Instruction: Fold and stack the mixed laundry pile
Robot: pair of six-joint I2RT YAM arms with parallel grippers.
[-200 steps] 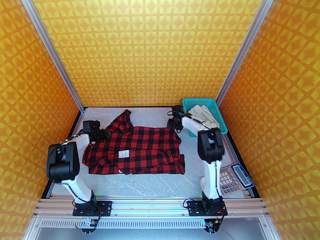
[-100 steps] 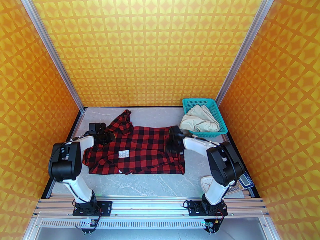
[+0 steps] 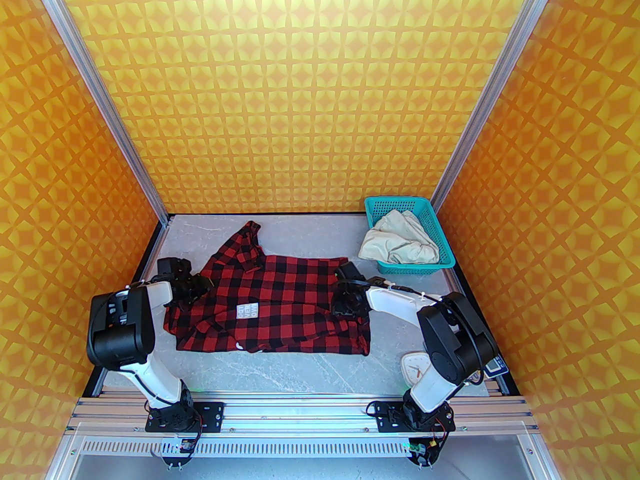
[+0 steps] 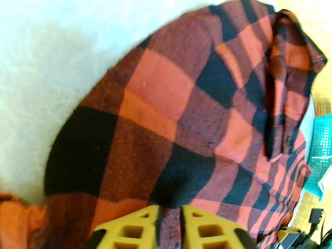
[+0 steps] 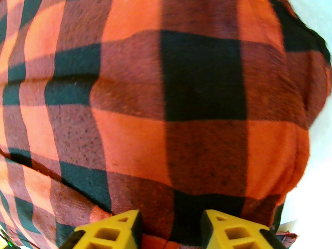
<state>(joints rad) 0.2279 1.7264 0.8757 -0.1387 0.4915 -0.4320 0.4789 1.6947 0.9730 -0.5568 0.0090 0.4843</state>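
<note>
The red-and-black checked shirt (image 3: 280, 298) lies spread across the middle of the grey table, its white patch facing up. My left gripper (image 3: 202, 285) is shut on the shirt's left edge; in the left wrist view, cloth (image 4: 166, 113) is pinched between the close yellow fingers of that gripper (image 4: 170, 216). My right gripper (image 3: 340, 308) sits on the shirt's right side. In the right wrist view flat cloth of the shirt (image 5: 155, 100) shows between the parted fingers of that gripper (image 5: 171, 224). The cream trousers (image 3: 400, 243) lie bunched in the teal basket (image 3: 415, 268).
The basket stands at the table's back right corner, and a strip of it (image 4: 321, 144) also shows in the left wrist view. A white clock (image 3: 414, 365) lies by the right arm's base, next to a partly hidden calculator (image 3: 496, 366). Aluminium posts and orange walls enclose the table.
The right arm swung from beside the basket onto the shirt's right side, then came slightly nearer. The left gripper drew back to the left.
</note>
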